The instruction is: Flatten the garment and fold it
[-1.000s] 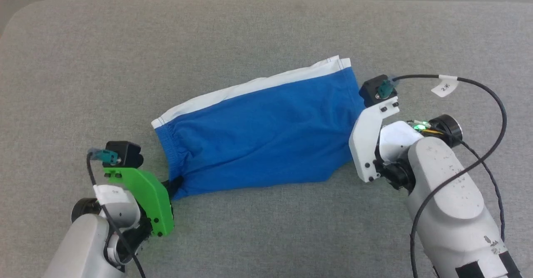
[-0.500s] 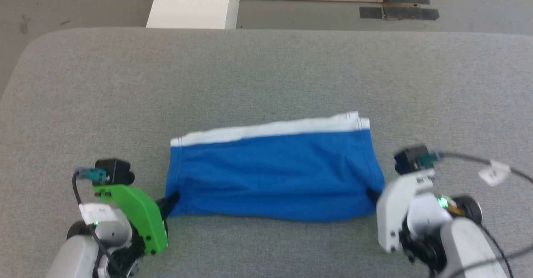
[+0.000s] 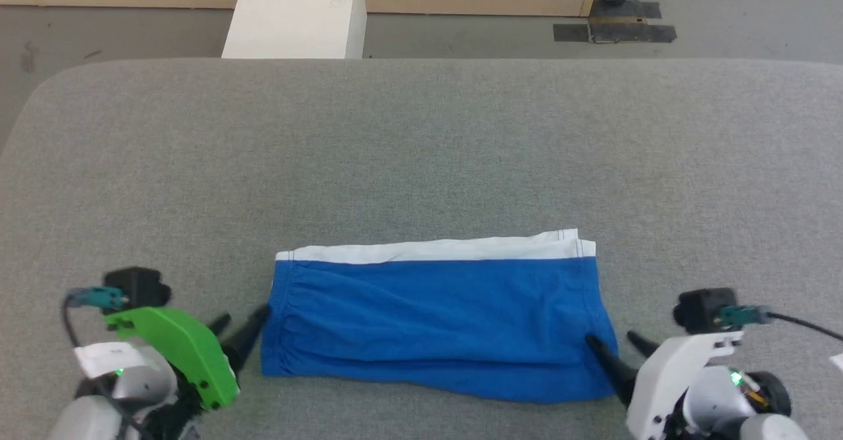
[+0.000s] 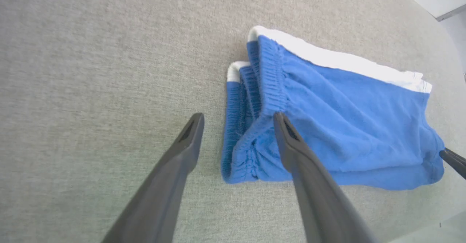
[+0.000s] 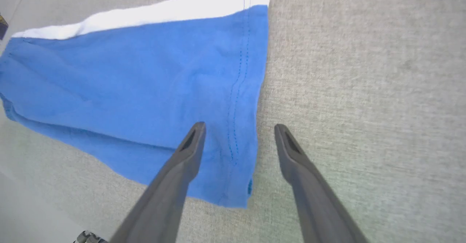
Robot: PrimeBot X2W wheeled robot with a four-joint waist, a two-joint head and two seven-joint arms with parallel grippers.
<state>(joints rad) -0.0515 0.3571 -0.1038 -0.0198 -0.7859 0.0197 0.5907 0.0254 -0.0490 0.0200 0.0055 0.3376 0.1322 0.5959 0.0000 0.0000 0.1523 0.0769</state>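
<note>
The bright royal-blue soft fabric shorts [image 3: 435,315], edged with a wide white side stripe, lay flat in a neat oblong on the grey cloth-covered table [image 3: 421,150], stretched between the two claws. The left claw [image 3: 244,316], mounted on a green plastic bracket [image 3: 178,354], stood with its two long dark fingers spread, grasping nothing. The gathered blue edge [image 4: 269,75] of the shorts lay just ahead of it. In the left wrist view one finger stood over that edge and the other over bare table to the outer side; whether the finger touched the cloth could not be told. The right claw [image 3: 609,336], on a white plastic bracket [image 3: 665,374], was likewise spread and empty. The stitched leg hem [image 5: 238,79] ran ahead between its fingers, one finger over blue cloth, the other over bare table. The white stripe ran along the side of the shorts farthest from both claws. Well beyond the claws, past the table's far edge, a white rectangular block [image 3: 296,12] stood on the grey floor [image 3: 99,31].
</note>
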